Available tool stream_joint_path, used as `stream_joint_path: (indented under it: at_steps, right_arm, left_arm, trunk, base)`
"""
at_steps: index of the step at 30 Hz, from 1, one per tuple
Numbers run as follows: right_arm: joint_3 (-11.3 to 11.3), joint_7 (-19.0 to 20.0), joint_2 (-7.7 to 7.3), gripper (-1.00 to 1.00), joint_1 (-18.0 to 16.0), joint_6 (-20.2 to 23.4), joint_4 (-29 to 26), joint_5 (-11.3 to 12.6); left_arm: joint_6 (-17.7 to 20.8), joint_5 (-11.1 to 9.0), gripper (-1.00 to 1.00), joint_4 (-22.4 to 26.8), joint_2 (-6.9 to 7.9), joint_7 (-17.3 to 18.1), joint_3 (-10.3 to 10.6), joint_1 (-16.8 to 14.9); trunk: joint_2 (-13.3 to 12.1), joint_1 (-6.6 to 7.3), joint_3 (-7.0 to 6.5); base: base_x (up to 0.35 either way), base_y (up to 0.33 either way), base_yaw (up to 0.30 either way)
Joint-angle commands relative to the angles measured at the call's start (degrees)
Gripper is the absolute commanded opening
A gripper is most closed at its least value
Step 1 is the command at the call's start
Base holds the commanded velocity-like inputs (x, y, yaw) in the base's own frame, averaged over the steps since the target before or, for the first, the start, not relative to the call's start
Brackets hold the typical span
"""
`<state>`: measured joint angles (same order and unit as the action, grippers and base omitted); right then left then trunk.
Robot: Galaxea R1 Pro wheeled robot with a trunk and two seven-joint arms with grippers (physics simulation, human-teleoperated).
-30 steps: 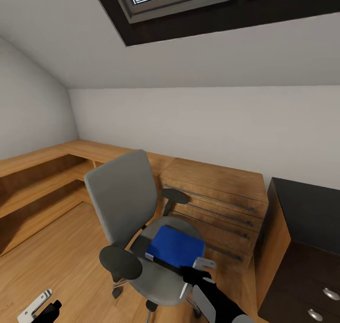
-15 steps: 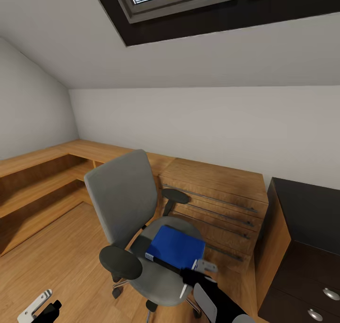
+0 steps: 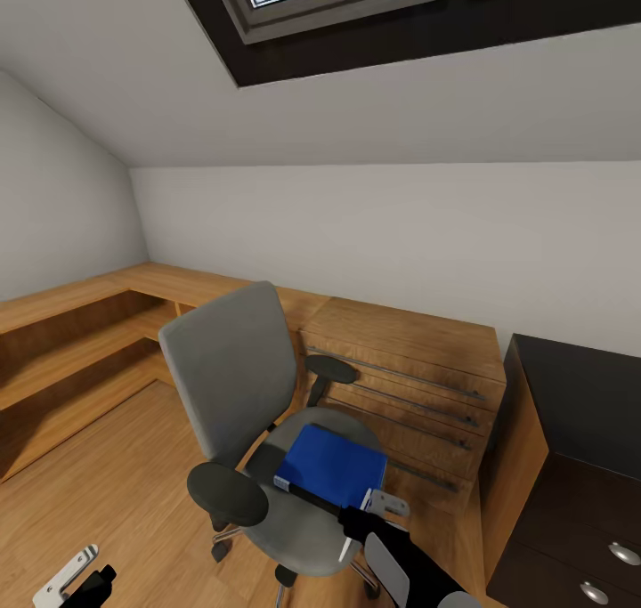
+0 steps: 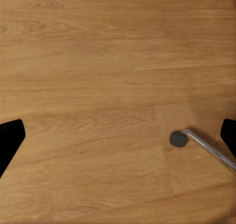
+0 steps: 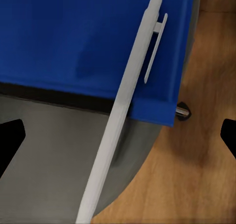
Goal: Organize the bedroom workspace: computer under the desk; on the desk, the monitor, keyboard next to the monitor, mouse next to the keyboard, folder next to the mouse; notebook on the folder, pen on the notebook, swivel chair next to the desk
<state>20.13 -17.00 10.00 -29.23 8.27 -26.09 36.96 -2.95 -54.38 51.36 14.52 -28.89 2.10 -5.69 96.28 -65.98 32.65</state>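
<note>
Blue folder (image 3: 334, 466) flat on the swivel chair (image 3: 258, 430) seat, white pen (image 5: 123, 111) slanting across its near corner.
Right gripper (image 3: 361, 528) at the seat's front edge, jaws spread, gripping nothing; left gripper (image 3: 76, 581) high above the wooden floor (image 4: 98, 62), jaws released, a chair caster (image 4: 178, 138) below.

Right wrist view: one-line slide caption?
White pen lying across the blue folder and grey swivel chair seat, wood floor beyond.
</note>
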Motion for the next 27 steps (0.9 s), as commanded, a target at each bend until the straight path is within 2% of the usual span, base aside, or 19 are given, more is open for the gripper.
stream_joint_path:
  at_steps: [1, 27]
  right_arm:
    - [0.2, -0.4, 0.0, 1.0, 0.0, 0.2, -0.1, 0.1]
    - [0.3, 0.0, 0.0, 1.0, 0.0, 0.3, 0.0, 1.0]
  left_arm:
    - [-0.3, -0.5, 1.0, 0.1, 0.05, -0.3, 0.2, 0.0]
    - [-0.3, -0.6, 1.0, 0.1, 0.01, -0.3, 0.2, 0.0]
  trunk:
    - [0.0, 0.0, 0.06]
    - [0.0, 0.0, 0.06]
  base:
    - [0.0, 0.0, 0.0]
    - [0.0, 0.0, 0.0]
